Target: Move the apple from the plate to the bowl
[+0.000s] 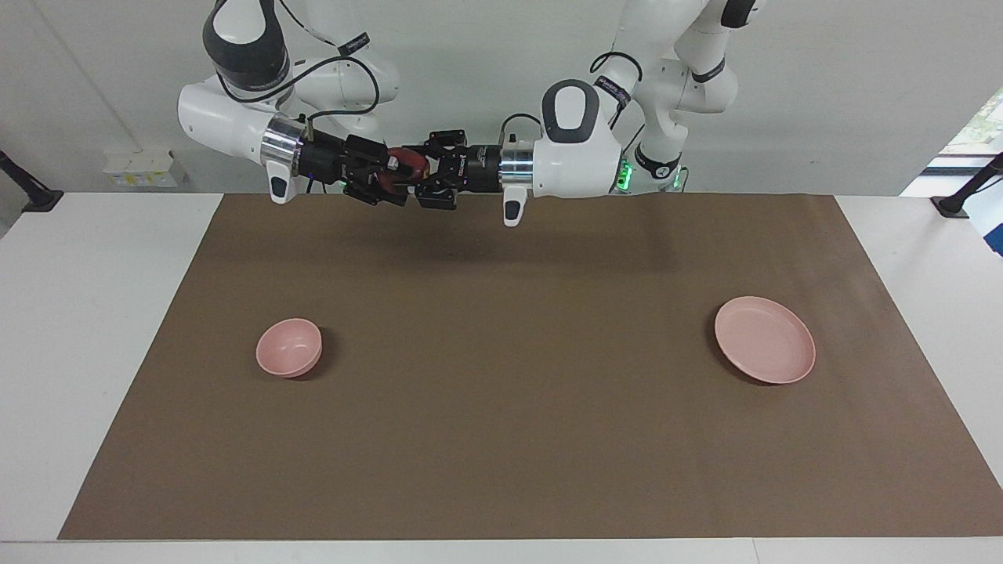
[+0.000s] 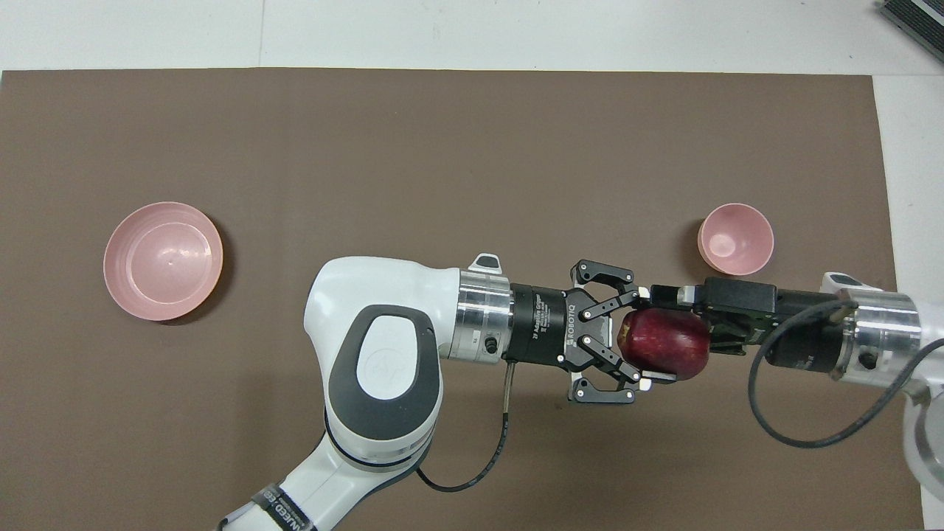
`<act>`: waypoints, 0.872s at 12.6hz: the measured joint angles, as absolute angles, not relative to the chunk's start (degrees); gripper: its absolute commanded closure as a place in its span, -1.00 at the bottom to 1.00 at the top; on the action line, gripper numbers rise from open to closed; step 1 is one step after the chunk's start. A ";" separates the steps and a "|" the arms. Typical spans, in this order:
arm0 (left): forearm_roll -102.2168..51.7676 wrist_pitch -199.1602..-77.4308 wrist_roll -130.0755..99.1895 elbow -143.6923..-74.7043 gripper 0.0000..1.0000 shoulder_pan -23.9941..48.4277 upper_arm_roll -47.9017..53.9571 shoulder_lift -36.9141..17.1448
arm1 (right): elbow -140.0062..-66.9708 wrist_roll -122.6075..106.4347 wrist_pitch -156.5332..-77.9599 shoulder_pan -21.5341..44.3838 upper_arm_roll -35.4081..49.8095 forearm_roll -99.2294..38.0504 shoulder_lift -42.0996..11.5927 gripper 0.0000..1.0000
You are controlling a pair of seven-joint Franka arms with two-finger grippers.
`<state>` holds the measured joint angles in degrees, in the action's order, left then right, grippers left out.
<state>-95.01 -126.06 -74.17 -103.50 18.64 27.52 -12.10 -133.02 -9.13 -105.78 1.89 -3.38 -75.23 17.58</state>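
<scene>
1. The small round dark red apple [image 2: 664, 343] is in the air, off the flat pink plate [image 2: 162, 259] and not yet over the small deep pink bowl [image 2: 736, 238].
2. The left gripper [image 2: 643, 338] clamps it. The right gripper [image 1: 396, 178] reaches it, but I cannot tell if it grips.
3. It looks firm, smooth and light, so I would hold it across the widest part.

Facing view: high camera across the table from the robots, looking back at them and down; takes in the whole brown mat [image 1: 501, 439], both arm bases and the wall.
Overhead view: camera above the robots' end, looking forward and steeply down; closer in, the mat [image 2: 442, 133] fills nearly the full width, the left arm enters from the bottom edge, the right arm from the right edge.
Relation: half a turn apart about the mat.
Shared: the mat, the bowl [image 1: 288, 346] [image 2: 736, 237] at its right-arm end, the plate [image 1: 764, 339] [image 2: 163, 260] at its left-arm end.
</scene>
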 measured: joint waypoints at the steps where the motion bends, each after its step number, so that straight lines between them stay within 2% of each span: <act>1: -95.01 -126.06 -74.17 -103.46 1.00 18.64 27.50 -12.10 | -133.04 -9.14 -105.78 1.89 -3.38 -75.23 17.58 -0.89; 11: -95.00 -126.03 -74.18 -103.44 1.00 18.64 27.57 -12.09 | -133.04 -9.16 -104.90 1.89 -3.47 -75.23 17.58 -1.00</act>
<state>-95.00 -126.03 -74.18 -103.44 18.64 27.57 -12.09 -133.04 -9.16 -104.90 1.89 -3.47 -75.23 17.58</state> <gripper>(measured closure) 0.260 0.000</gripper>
